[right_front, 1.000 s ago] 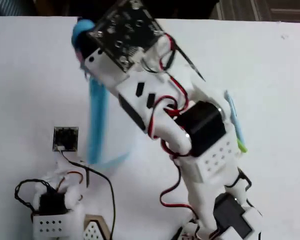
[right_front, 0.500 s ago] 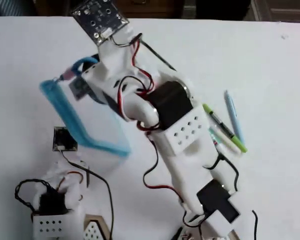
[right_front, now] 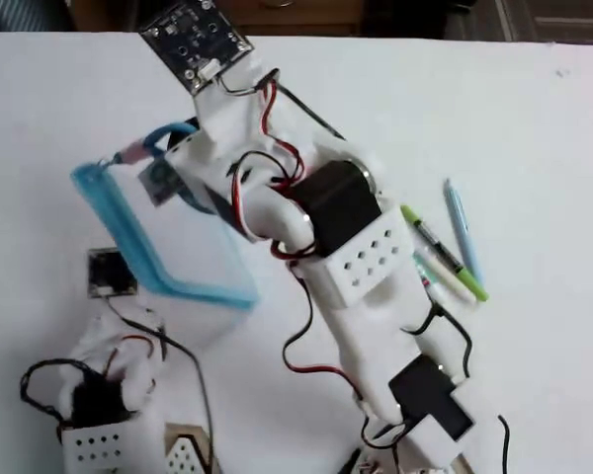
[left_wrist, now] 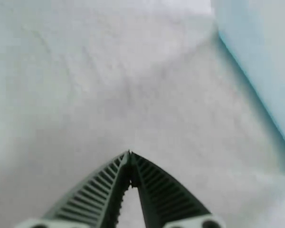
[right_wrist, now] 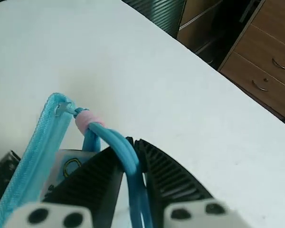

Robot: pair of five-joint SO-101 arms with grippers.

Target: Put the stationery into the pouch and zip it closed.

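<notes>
The clear pouch [right_front: 183, 252] with a blue zipper edge [right_front: 128, 232] lies left of centre in the high view. My right gripper [right_wrist: 133, 141] is shut on the pouch's blue loop strap [right_wrist: 121, 149], just behind a pink connector [right_wrist: 88, 118] at the pouch's corner [right_front: 128, 153]. A green highlighter [right_front: 445, 255] and a light blue pen [right_front: 462, 232] lie side by side on the table right of the right arm [right_front: 346, 247]. My left gripper [left_wrist: 129, 156] is shut on nothing, low over bare table, with the pouch's edge [left_wrist: 256, 71] a little way off.
The left arm's base [right_front: 94, 415] and black cables sit at the front left corner. The white table [right_front: 534, 118] has free room at the back right. Wooden drawers [right_wrist: 270, 57] stand beyond the far table edge.
The right arm swung the pouch from hanging upright down to the left, and it now hangs tilted. In the last half second the left arm's wrist shifted slightly left.
</notes>
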